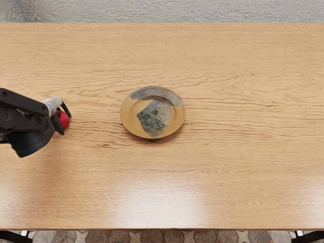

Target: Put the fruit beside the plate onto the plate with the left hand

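head view: dark fingers of the left hand curl around the small red fruit, near the table's left edge. well to the right lies the gold plate; bare wood lies between them.

Head view slants down onto table

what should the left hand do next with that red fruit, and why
Probably a small lift of the red fruit, ready to carry it right toward the plate. The left hand has its fingers curled around the fruit near the table's left edge, and the plate lies apart to the right with no fruit on it. Whether the fruit is already off the table is unclear.
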You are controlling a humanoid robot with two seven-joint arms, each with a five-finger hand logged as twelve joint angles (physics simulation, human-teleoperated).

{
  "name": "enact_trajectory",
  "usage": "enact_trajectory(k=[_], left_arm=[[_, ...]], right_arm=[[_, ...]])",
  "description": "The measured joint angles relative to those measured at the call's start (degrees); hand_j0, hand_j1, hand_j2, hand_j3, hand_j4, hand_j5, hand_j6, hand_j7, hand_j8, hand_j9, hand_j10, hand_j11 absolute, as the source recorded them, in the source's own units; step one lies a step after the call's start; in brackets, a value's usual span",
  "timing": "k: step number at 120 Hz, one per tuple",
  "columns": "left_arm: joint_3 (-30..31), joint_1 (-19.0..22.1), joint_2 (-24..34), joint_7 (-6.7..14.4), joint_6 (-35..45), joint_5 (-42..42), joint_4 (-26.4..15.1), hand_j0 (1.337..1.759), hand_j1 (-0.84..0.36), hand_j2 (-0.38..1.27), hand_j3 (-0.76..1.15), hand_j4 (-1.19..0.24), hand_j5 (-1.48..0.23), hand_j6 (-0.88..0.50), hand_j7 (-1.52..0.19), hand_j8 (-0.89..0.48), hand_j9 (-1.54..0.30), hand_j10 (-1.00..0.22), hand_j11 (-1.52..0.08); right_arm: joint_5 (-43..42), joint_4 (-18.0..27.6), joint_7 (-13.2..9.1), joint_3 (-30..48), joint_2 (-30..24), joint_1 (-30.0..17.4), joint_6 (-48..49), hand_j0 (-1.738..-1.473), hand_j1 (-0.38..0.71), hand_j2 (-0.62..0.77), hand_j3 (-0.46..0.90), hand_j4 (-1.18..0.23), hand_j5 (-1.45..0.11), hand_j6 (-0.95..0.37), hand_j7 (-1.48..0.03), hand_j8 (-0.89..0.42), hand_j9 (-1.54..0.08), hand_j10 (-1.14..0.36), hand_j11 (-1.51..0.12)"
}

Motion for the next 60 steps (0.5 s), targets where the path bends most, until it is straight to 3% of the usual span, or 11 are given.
enact_trajectory(k=[37, 60], left_arm=[[-2.54, -3.35, -0.53, -0.03, 0.01, -0.16, 0.01, 1.656, -0.27, 0.18, 0.00, -0.58, -0.76, -0.46, -0.76, -0.47, -0.77, -0.58, -0.77], [-2.61, -6.18, -4.95, -0.05, -0.01, -2.09, 0.01, 1.657, -0.28, 0.21, 0.00, -0.58, -0.76, -0.46, -0.76, -0.47, -0.76, -0.58, -0.76]], right_arm=[[0.00, 0.00, 0.00, -0.01, 0.00, 0.00, 0.00, -1.658, -0.35, 0.00, 0.00, 0.00, 0.00, 0.00, 0.00, 0.00, 0.00, 0.00, 0.00], [0.00, 0.02, 0.00, 0.00, 0.00, 0.00, 0.01, -1.658, -0.35, 0.00, 0.00, 0.00, 0.00, 0.00, 0.00, 0.00, 0.00, 0.00, 0.00]])
